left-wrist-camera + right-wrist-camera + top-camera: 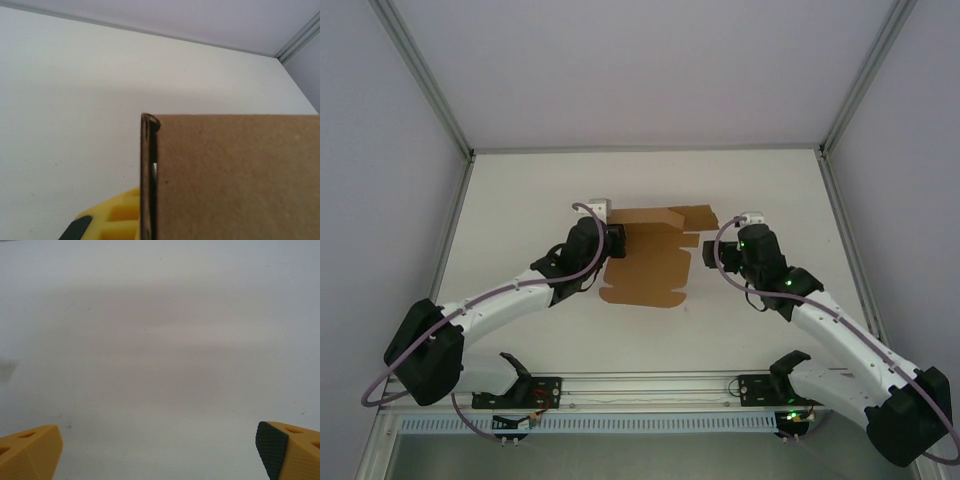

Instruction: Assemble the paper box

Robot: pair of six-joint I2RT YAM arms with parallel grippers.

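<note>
Box [645, 268], matte brown cardboard with cut flaps, is held up above your table [520, 200], left gripper [617, 240] clamped on its folded left edge, right gripper [160, 445] spread wide beside its right edge.

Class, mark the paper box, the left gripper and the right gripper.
paper box [645, 268]: top view, middle of the sheet.
left gripper [618, 240]: top view, fingertips at the box's left edge.
right gripper [159, 452]: right wrist view, midway between open fingertips.

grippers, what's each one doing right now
left gripper: closed on the edge of the paper box
right gripper: open, holding nothing
</note>
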